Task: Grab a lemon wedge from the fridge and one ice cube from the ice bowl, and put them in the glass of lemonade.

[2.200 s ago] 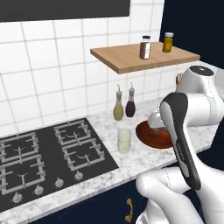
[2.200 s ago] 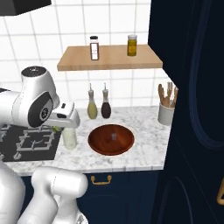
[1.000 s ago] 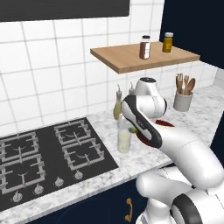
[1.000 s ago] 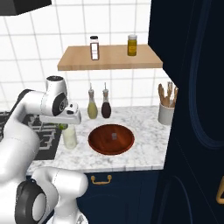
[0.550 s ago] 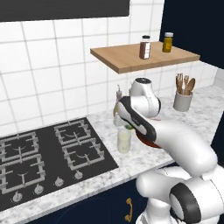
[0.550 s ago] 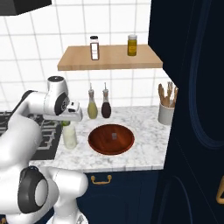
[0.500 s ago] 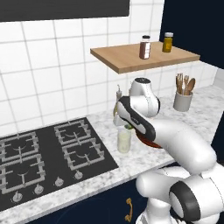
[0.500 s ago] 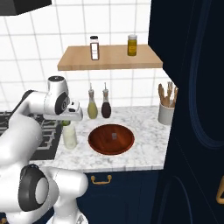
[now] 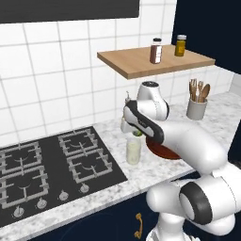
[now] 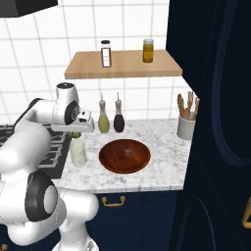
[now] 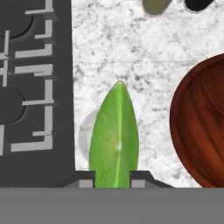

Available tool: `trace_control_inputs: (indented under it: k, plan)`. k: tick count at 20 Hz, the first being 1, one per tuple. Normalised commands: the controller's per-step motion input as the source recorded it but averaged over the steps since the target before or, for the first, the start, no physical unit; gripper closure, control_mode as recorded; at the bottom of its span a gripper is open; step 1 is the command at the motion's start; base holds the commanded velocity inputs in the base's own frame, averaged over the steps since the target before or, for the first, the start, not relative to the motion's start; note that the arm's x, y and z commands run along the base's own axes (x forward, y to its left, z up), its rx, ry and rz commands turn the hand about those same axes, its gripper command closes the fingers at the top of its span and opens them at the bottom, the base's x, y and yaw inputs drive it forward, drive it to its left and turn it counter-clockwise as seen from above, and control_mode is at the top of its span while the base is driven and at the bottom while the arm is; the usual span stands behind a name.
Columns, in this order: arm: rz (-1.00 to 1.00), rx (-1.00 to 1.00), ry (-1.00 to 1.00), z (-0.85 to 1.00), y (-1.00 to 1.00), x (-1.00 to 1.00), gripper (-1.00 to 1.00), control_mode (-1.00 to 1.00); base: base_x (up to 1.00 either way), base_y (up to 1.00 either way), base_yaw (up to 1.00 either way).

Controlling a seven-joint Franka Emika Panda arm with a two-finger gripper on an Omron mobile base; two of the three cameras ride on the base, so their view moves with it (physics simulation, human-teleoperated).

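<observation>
Above the glass of lemonade (image 9: 133,150), claw (image 11: 113,174) has lowered the lemon wedge (image 11: 114,138).

I work in a kitchen: gas hob (image 9: 44,162), marble counter (image 10: 162,142), white wall tiles (image 9: 56,89), and a wooden spice shelf (image 10: 122,64).

White tiled wall (image 9: 56,80), marble counter (image 10: 162,147) (black hob (image 9: 42,164) inset), wooden shelf (image 10: 122,66).
</observation>
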Motion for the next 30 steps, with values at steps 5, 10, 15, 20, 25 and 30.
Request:
trace_control_inputs:
  k: [5, 10, 15, 20, 25, 30]
  plan:
    - [0.0, 0.0, 0.0, -0.01, 0.06, 0.04, 1.0, -1.0, 0.0, 0.0, 0.0]
    - [0.0, 0.0, -0.09, -0.05, 0.18, -0.09, 1.0, -1.0, 0.0, 0.0, 0.0]
    - [0.0, 0.0, -0.01, -0.12, -0.01, 0.0, 1.0, -1.0, 0.0, 0.0, 0.0]
    - [0.0, 0.0, 0.01, -0.08, 0.0, 0.01, 1.0, -1.0, 0.0, 0.0, 0.0]
    - [0.0, 0.0, 0.0, 0.0, 0.0, 0.06, 1.0, -1.0, 0.0, 0.0, 0.0]
    - [0.0, 0.0, 0.0, 0.0, 0.0, 0.0, 1.0, -1.0, 0.0, 0.0, 0.0]
